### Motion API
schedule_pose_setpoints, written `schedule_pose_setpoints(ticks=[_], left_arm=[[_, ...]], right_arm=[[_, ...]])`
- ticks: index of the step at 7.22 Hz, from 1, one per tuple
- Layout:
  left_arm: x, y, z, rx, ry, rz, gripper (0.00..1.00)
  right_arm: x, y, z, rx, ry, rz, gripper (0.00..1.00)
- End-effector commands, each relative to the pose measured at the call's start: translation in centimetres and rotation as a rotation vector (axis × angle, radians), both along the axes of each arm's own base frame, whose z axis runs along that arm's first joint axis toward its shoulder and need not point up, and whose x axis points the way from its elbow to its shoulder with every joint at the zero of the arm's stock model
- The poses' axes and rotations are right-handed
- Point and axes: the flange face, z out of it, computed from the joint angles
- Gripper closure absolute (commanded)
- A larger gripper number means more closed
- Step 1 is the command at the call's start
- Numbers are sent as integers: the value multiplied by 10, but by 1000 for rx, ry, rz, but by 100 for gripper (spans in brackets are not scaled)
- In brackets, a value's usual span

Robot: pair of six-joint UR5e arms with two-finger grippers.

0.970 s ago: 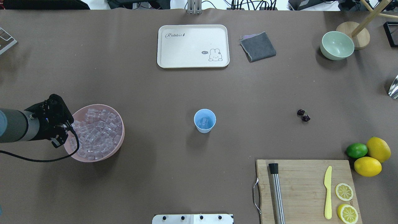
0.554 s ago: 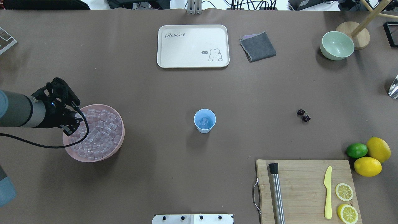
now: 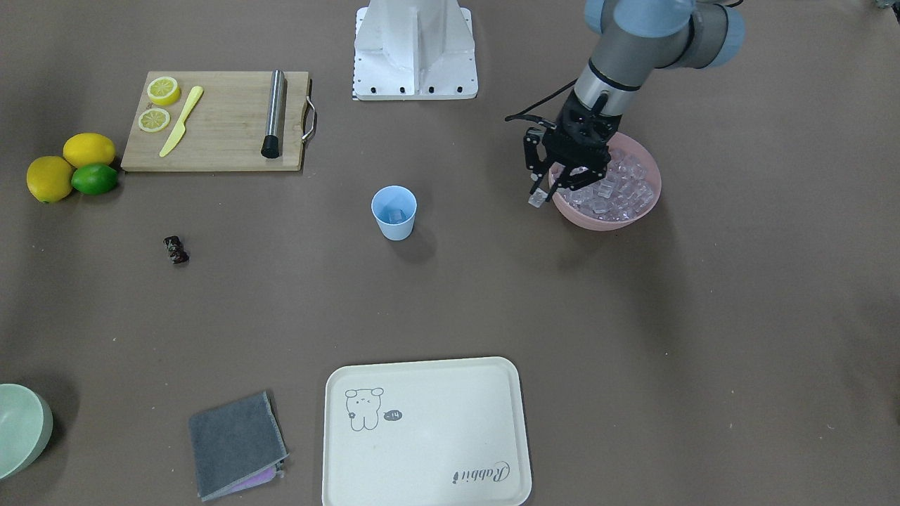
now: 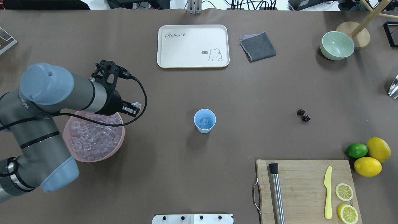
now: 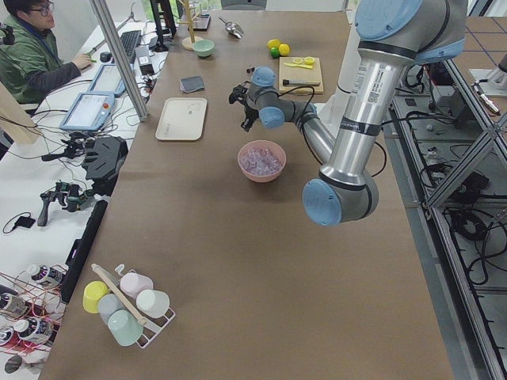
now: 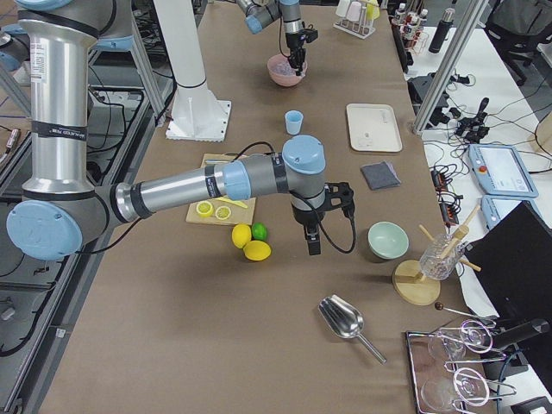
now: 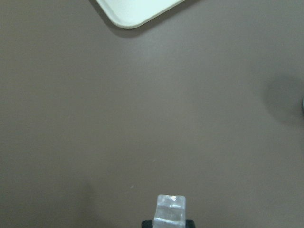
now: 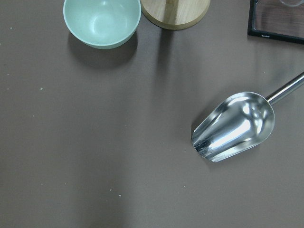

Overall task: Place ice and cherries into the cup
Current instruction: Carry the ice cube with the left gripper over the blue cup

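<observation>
L gripper (image 4: 134, 108) pinches ice cube (image 7: 171, 209); R gripper (image 6: 312, 248): empty, can't tell if open or closed; tray (image 4: 192, 31) reads "Rabbit"

Ice: one clear ice cube (image 4: 136, 105) pinched between the left fingers (image 4: 128, 109), raised above the counter (image 4: 174, 93). The remaining ice heap (image 4: 93, 138) fills the pink bowl (image 4: 119, 146), just behind and below the fingers. Cup (image 4: 204, 120), light blue and upright, stands well apart from the fingers, with a cube visible inside. Cherries (image 4: 303, 115) — two dark glossy lumps, touching — lie far beyond the cup.
</observation>
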Motion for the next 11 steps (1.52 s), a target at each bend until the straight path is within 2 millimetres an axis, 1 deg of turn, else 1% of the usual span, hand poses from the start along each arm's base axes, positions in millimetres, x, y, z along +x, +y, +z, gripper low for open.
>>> schedule_pose_setpoints(ticks=[1,2,3,4,5,6,9,10,11], left_arm=[[44,9,-59,-159,116,-49,100],[67,11,-79,-174,152,-96,100],[90,16,-92,-183,189,-148,100],[103,21,-92,-190,192,-158,100],[113,19,-101,-187,195,-162,100],[128,22,-105,-169,190,-204,100],[145,36,-123,-150,208,-220,100],[145,35,-124,-138,207,-229,100],[143,35,-120,-110,193,-214,53]], right_arm=[[0,0,0,-2,0,2,0],[0,0,0,-5,-2,3,0],[0,-1,1,-7,-2,4,0],[0,0,2,-9,-1,5,0],[0,-1,1,-8,-2,5,0],[-1,-3,5,-19,-6,4,0],[-3,-9,7,-27,-40,-4,0],[-4,-8,7,-27,-43,-5,0],[-4,-8,7,-27,-43,-5,0]])
